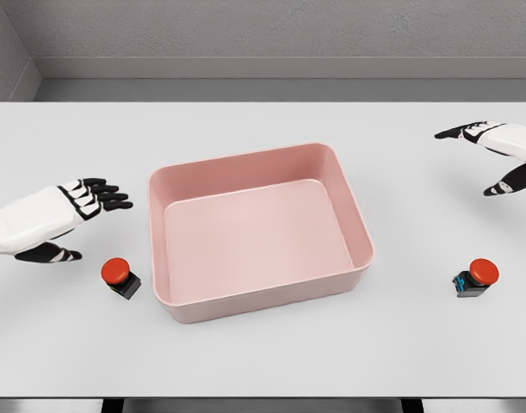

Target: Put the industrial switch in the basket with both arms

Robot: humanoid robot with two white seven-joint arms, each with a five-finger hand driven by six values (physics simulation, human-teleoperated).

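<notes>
Grey walls behind, with a white table (263, 361) spread across nearly all of the head view. Pink basket (363, 232) set at the middle of the table, rectangular, rounded at the corners, turned slightly askew, with nothing inside it.

Two industrial switches seen, both outside the basket and resting on the table. Left switch (120, 275) just off the basket's near left corner, close to the wall but not touching it: red round button on a black base. Right switch (475, 278) well apart from the basket's right wall, at about the level of its near edge: red button on a black base with a blue mark on the side.

Left hand (71, 213) held to the left of the basket, level with its middle, above and behind the left switch and apart from it. Fingers (106, 194) black-tipped, stretched toward the basket and relaxed, thumb hanging below, nothing grasped.

Right hand (495, 151) far to the right of the basket, beyond its far edge, partly cut by the frame and well apart from the right switch. Fingers spread, pointing toward the basket side, thumb dropped below, nothing held.
</notes>
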